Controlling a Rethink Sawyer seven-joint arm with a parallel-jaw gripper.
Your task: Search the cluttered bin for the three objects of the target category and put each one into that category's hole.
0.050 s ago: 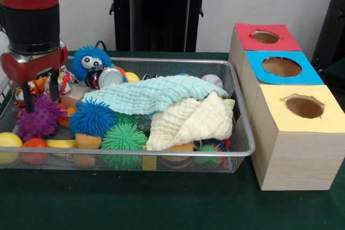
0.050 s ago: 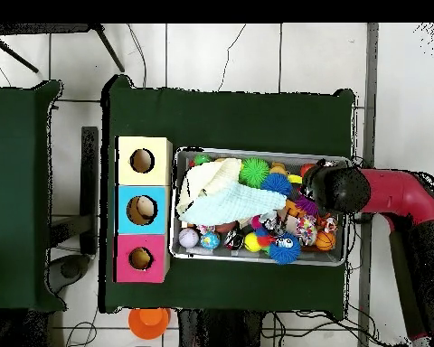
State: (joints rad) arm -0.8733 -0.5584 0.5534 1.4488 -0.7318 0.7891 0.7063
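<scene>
Two cloths (image 1: 161, 98) cover the basket's (image 1: 243, 149) middle, likely hiding toys. Gripper (image 1: 40, 92), prongs spread and empty, hangs over the purple spiky ball (image 1: 40, 118) at the basket's end farthest from the boxes (image 1: 294, 133); target category unclear.

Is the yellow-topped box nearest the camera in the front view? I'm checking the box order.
Yes, the yellow-topped box stands nearest, with the blue-topped and red-topped boxes behind it.

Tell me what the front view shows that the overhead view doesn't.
Only the front view shows the gripper with open fingers over the purple spiky ball. Only the overhead view shows an orange object on the floor beyond the table. Both show the mesh bin, the cloths and the three boxes with holes.
</scene>
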